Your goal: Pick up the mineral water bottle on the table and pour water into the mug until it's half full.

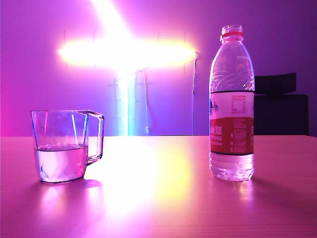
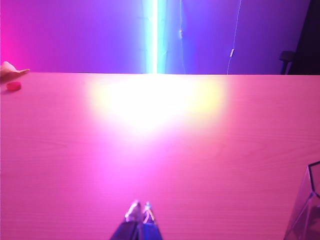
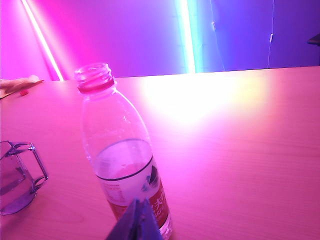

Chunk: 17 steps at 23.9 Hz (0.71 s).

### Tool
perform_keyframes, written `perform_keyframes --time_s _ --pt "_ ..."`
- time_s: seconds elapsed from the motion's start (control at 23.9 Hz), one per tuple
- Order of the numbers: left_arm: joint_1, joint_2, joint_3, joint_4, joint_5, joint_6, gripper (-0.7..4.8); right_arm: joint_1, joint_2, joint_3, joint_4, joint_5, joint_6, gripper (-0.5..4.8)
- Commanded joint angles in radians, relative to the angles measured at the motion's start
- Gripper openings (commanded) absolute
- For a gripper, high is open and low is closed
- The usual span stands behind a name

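The mineral water bottle point(image 1: 232, 104) stands upright and uncapped on the right of the table point(image 1: 163, 198). On the left stands the clear mug point(image 1: 65, 145) with water point(image 1: 60, 159) up to about half its height. Neither gripper shows in the exterior view. In the right wrist view my right gripper point(image 3: 137, 204) is shut and empty just in front of the bottle point(image 3: 122, 155), apart from it, with the mug point(image 3: 17, 180) off to one side. My left gripper point(image 2: 140, 208) is shut over bare table, and a corner of the mug point(image 2: 306, 210) shows at the frame edge.
A small red cap point(image 2: 13, 86) lies at the table's far edge beside a pale object point(image 2: 11, 71). A dark chair point(image 1: 280, 106) stands behind the table at the right. Bright light strips on the back wall cast a yellow glare point(image 1: 148, 168) between mug and bottle.
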Motion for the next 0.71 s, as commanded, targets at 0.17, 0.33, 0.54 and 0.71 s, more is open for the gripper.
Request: perform_keyframes --time_s 0.17,0.33,0.54,0.71 --pt "-0.002 0.000 0.004 0.014 0.001 -0.003 -0.02 0.000 -0.001 0.004 0.024 0.003 -0.002 -0.08" --pt "-0.002 0.000 0.004 0.013 0.001 -0.003 -0.02 0.000 -0.001 0.004 0.024 0.003 -0.002 -0.08" --pt "-0.001 0.000 0.004 0.013 0.001 -0.003 -0.02 0.000 -0.001 0.004 0.023 0.003 -0.002 -0.08" --pt "-0.001 0.000 0.004 0.013 0.001 -0.003 -0.02 0.000 -0.001 0.003 0.003 0.002 -0.001 -0.08"
